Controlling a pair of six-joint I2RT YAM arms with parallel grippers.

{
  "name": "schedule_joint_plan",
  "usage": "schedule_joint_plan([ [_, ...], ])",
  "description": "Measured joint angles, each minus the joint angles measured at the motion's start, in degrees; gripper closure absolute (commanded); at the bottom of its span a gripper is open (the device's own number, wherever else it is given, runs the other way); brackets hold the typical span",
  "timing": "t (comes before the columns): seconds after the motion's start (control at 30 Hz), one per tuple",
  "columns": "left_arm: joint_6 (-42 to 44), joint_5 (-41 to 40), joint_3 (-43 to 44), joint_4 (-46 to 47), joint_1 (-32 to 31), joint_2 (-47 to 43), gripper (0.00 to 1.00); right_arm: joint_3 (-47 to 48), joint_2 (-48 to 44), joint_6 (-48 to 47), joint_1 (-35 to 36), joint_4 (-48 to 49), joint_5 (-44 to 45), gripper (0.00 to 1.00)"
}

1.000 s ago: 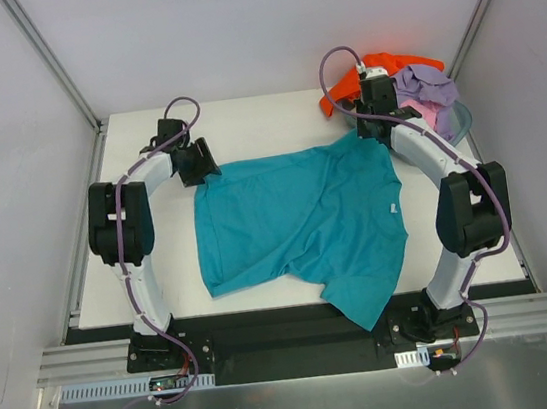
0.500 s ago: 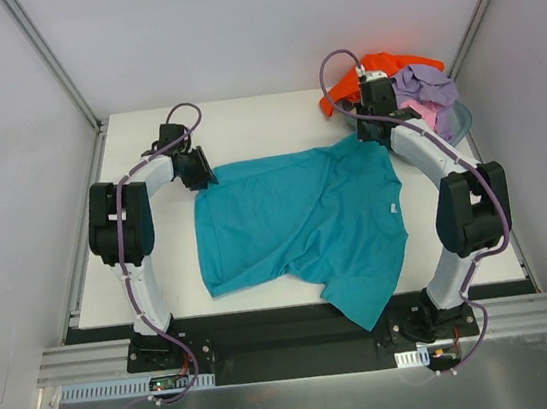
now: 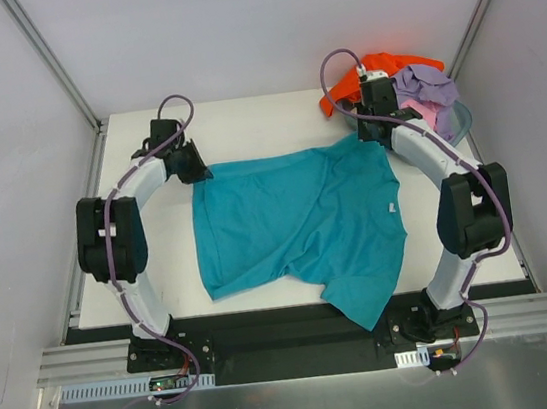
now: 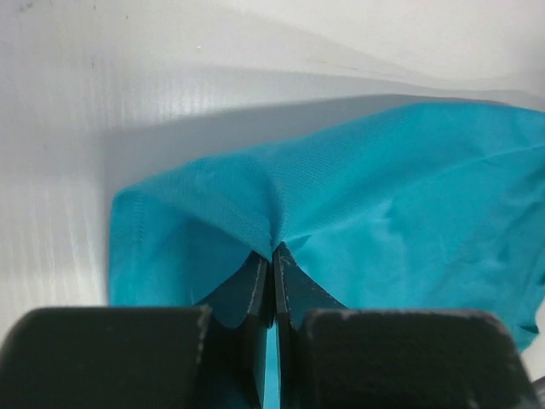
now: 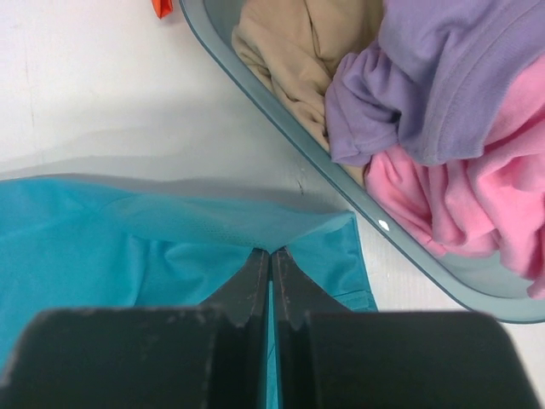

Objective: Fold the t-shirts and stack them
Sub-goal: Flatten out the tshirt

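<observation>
The teal shirt (image 3: 302, 226) is lying spread across the surface's (image 3: 243, 128) middle, the left hand (image 4: 272, 256) pinching its 10 o'clock corner, the right hand (image 5: 271, 256) pinching its 1 o'clock corner, just beside the basin (image 3: 461, 125) holding other shirts (image 5: 460, 85) at 2 o'clock.

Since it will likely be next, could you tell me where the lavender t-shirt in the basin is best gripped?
I'd pinch the bunched fold of the lavender t-shirt where it humps over the pink t-shirt, coming down from above: it lies topmost in the basin, whose wall would likely block a sideways approach.
</observation>
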Motion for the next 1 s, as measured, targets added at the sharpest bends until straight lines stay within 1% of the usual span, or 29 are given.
schedule_joint_plan([
  [0.1,0.00,0.02,-1.05,-0.11,0.00,-6.03,1.00,0.00,-1.73,-0.22,0.00,-0.17,0.31,0.99],
  [0.23,0.04,0.52,-2.32,-0.17,0.00,-16.65,1.00,0.02,-7.39,-1.40,0.00,-1.79,0.98,1.00],
  [0.4,0.26,1.44,-2.89,-0.13,0.00,-31.41,1.00,0.52,-19.23,-3.96,0.00,-3.87,1.97,0.99],
  [0.5,0.35,2.08,-2.84,-0.13,0.00,-40.39,1.00,3.13,-26.88,-5.44,0.00,-5.11,2.05,1.00],
  [0.67,0.42,3.10,-1.77,-0.37,0.00,-52.74,1.00,9.20,-39.30,-7.69,0.00,-6.38,0.46,0.99],
  [0.87,0.46,2.93,0.68,-1.84,0.00,-64.28,1.00,16.11,-47.89,-9.14,0.00,-9.22,-3.37,0.99],
  [1.0,0.46,2.86,3.82,-3.72,0.00,-68.02,1.00,20.72,-50.14,-9.53,0.00,-11.93,-6.69,0.99],
])
